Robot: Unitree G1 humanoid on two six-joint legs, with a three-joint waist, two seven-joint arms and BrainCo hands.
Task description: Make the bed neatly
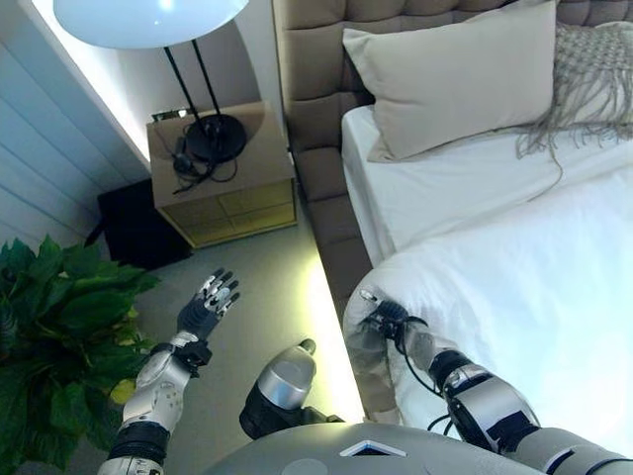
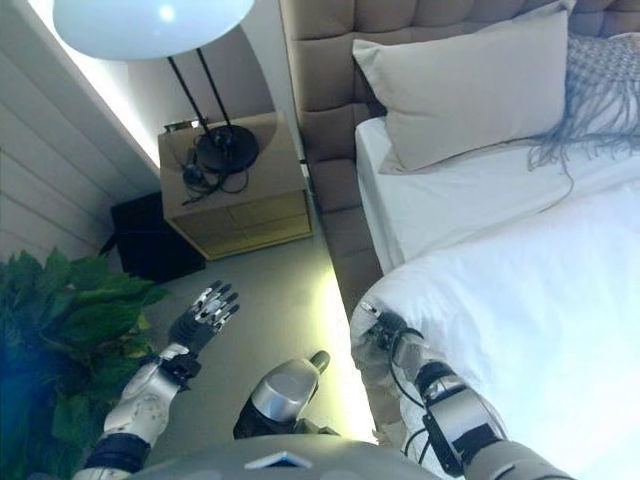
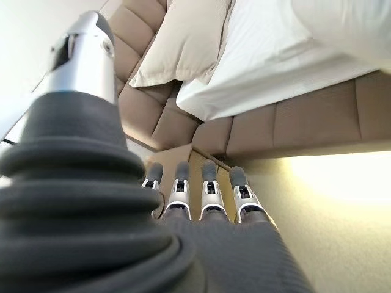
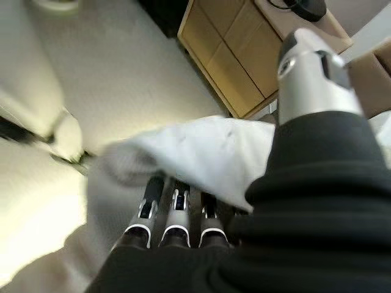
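While right hand (image 1: 388, 322) sits at white duvet (image 1: 534, 297) corner, 5 o'clock in head views, fingers nearly straight at fabric, thumb over top — open at duvet edge. Left hand (image 1: 208, 302) hangs over floor at 8 o'clock, fingers straight, spread, holding nothing. Beige pillow (image 1: 455, 74) at 1 o'clock against headboard (image 1: 316, 59). Nightstand (image 1: 223, 178) at 10 o'clock.

duvet (image 1: 554, 287): white | pillow (image 1: 455, 79): beige | headboard (image 1: 316, 59): tan, tufted | nightstand (image 1: 223, 178): yellow-tan
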